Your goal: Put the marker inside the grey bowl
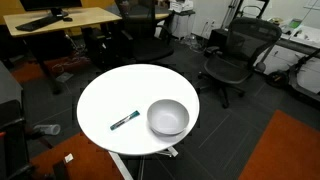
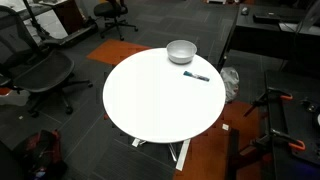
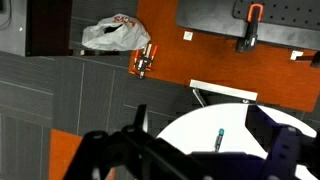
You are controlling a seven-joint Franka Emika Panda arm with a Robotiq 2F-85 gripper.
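Note:
The marker (image 1: 124, 121), teal-blue with a darker cap, lies flat on the round white table (image 1: 115, 90), a short way beside the grey bowl (image 1: 168, 117). Both show in both exterior views: the marker (image 2: 196, 76) and the bowl (image 2: 181, 51) sit near the table's (image 2: 155, 105) far edge only in the second. The bowl stands upright and looks empty. The arm shows in neither exterior view. In the wrist view my gripper (image 3: 199, 113) is open and empty, high above the table (image 3: 195, 125), with the marker (image 3: 218, 136) seen between its dark fingers. The bowl is out of the wrist view.
Black office chairs (image 1: 232, 52) (image 2: 40, 75) and a wooden desk (image 1: 60, 18) stand around the table. Orange carpet (image 3: 215, 55), a white plastic bag (image 3: 115, 36) and an orange-handled tool (image 3: 143, 60) are on the floor. A black cabinet (image 2: 270, 35) is close by.

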